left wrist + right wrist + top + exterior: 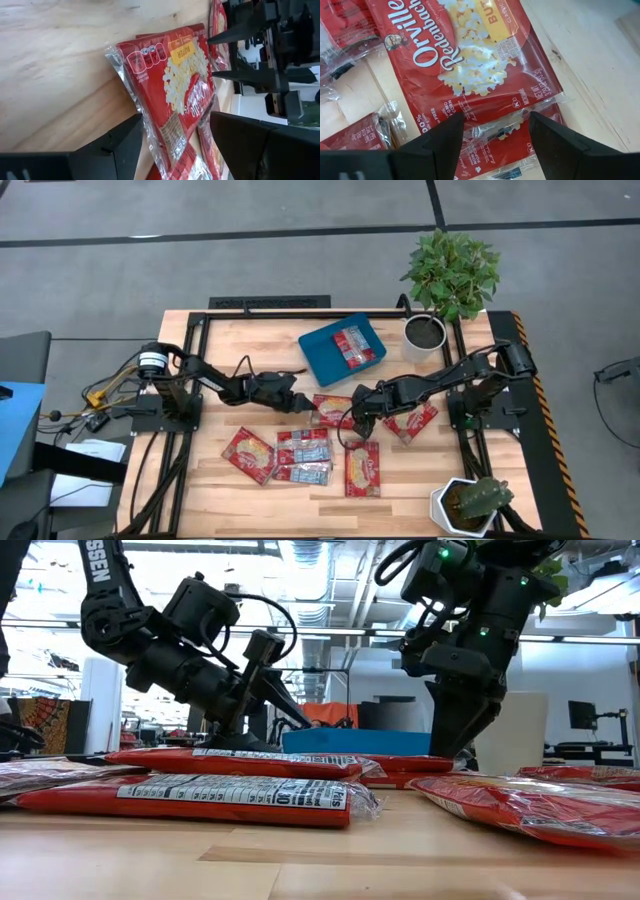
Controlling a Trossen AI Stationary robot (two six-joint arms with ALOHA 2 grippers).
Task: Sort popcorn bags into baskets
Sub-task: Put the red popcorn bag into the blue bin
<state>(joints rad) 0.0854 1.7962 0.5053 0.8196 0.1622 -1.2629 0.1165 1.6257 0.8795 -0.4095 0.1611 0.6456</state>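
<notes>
Popcorn bag (470, 65) reads "Orville Redenbacher", "BUTTER"

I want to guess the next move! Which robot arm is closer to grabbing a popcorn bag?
Probably the left. The left gripper already has its open fingers on either side of a red popcorn bag. The right gripper is open too, but only hovers above the same bag.

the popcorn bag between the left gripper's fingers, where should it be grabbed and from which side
Grab the popcorn bag by its clear sealed end flap, coming from the left arm's side. The bag lies flat on another popcorn bag, so that thin end is the easiest part to pinch, and the left gripper already has open fingers either side of it.
</notes>
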